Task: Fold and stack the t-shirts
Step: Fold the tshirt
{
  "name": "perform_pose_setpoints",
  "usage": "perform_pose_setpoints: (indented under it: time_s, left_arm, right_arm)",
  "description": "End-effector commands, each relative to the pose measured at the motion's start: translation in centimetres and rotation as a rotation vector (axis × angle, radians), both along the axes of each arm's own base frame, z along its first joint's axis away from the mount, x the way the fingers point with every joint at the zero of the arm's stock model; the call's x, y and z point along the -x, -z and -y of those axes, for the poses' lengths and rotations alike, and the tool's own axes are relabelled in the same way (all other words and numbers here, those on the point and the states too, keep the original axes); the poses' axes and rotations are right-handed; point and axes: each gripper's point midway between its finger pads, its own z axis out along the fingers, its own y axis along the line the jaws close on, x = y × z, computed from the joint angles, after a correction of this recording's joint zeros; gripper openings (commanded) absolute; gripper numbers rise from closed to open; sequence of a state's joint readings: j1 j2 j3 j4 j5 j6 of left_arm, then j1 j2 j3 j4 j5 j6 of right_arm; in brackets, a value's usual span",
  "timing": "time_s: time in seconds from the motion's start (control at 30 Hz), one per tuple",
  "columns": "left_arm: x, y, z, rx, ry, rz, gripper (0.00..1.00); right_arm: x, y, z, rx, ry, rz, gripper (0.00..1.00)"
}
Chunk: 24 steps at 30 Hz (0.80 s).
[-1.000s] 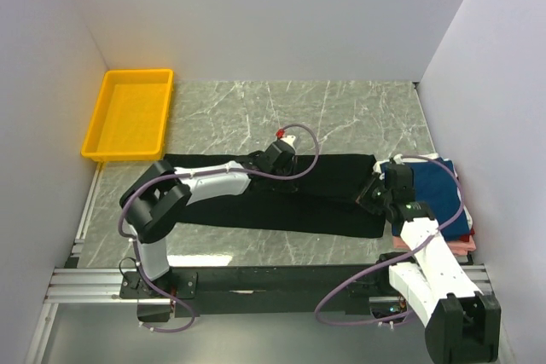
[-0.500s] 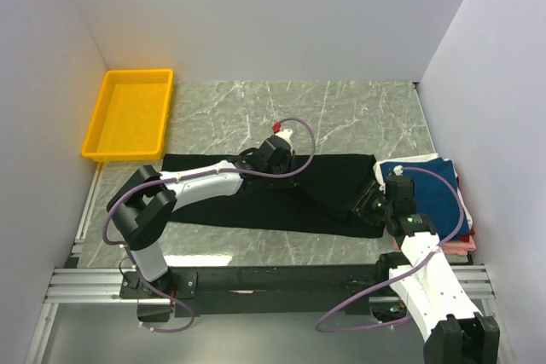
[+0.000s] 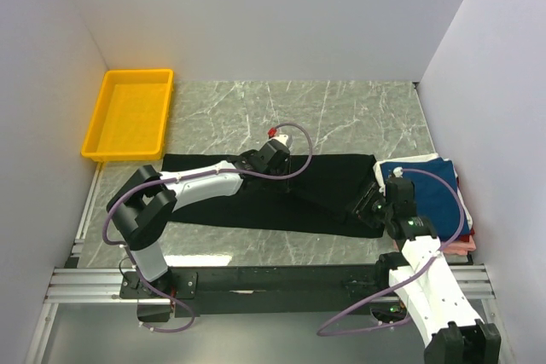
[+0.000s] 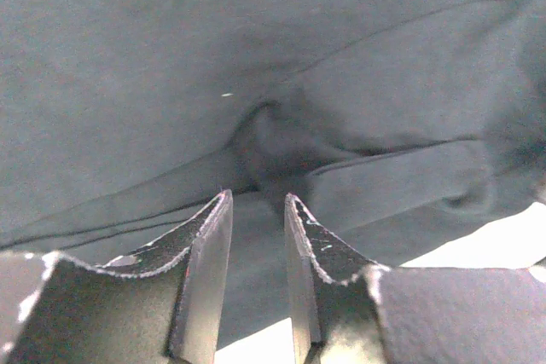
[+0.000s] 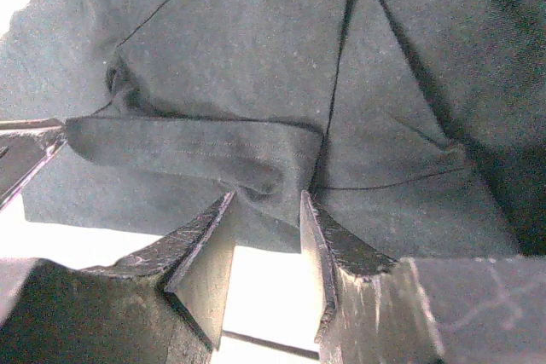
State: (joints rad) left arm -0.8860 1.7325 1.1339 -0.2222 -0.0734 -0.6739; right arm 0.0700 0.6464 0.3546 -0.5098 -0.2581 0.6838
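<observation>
Top external view: the black t-shirt [image 3: 256, 206] lies spread as a long band across the middle of the marble tabletop [image 3: 341, 108], and its right end is folded back on itself in a slanted flap. The left pincer [image 3: 275, 156] sits low over the shirt near the centre. The right pincer [image 3: 373, 203] is at the folded right end, just beside a stack of folded t-shirts [image 3: 435, 189] with navy on top and white and pink edges beneath. A yellow tray [image 3: 128, 112] stands well apart at the far left corner. Left wrist view: the left pincer [image 4: 256, 210] is released, its jaws parted with nothing between them, and a pinched-up ridge of the black t-shirt [image 4: 273, 134] sits just beyond the tips. Right wrist view: the right pincer [image 5: 264, 202] is also released, its jaws apart, with a doubled hem of the black t-shirt [image 5: 196, 155] lying at the fingertips [image 5: 209, 228] but not clamped.
</observation>
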Motion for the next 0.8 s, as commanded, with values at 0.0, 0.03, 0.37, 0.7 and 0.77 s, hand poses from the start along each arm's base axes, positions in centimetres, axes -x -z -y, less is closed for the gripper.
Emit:
perform_pose_setpoints:
  time_s: [0.0,0.03,0.37,0.7,0.77]
  left_arm:
    - [-1.3,-1.3,-0.8,-0.038,-0.061,0.042,0.37]
    - [-1.2,-1.8,-1.0,-0.033,-0.066,0.049,0.37]
    - [-1.9,-7.5,3.3,0.132,0.014,0.068,0.28]
    - [0.2,-3.0,7.7,0.16,0.089,-0.06,0.04]
    - [1.3,-1.1,7.1,0.15,0.084,-0.091,0.01]
  right_arm:
    - [-0.4,-1.8,-0.5,-0.014,-0.019,0.05,0.43]
    - [-0.6,-2.1,-0.6,-0.017,-0.02,0.062,0.43]
    - [-4.6,-3.0,-1.5,-0.016,-0.013,0.077,0.39]
    - [-4.9,-0.6,-3.8,-0.017,-0.061,0.036,0.36]
    - [-4.5,-0.2,-4.2,-0.022,-0.068,0.027,0.36]
